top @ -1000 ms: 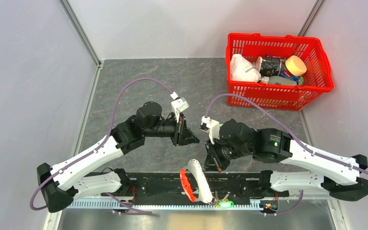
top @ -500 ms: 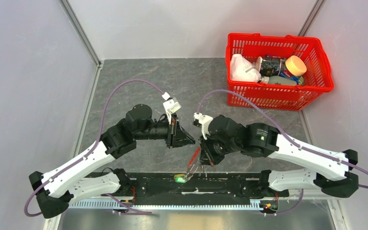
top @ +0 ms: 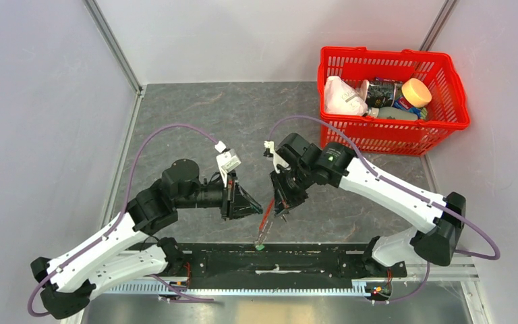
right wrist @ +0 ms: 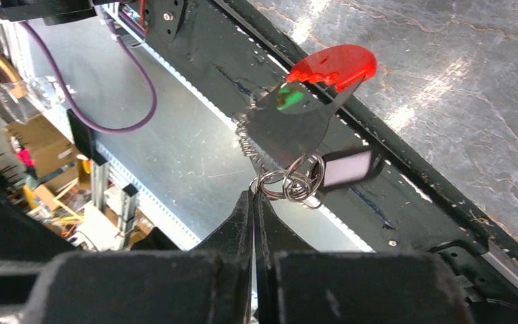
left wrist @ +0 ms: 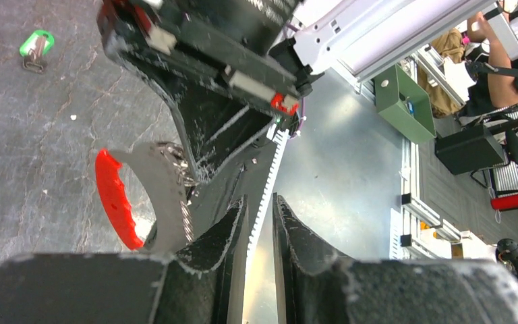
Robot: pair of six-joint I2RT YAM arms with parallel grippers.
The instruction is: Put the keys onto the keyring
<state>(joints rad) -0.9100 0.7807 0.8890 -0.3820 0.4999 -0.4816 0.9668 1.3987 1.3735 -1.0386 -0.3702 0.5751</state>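
Red-and-dark keyring [right wrist: 297, 125] clamped in closed right jaws, black-tagged key [right wrist: 348, 168] on; green-tagged key [left wrist: 36, 47] loose on surface [left wrist: 34, 148]; left jaws parted, empty.

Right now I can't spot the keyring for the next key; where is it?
In the top view the keyring hangs from the shut right gripper at the near middle of the table, just right of the left gripper.
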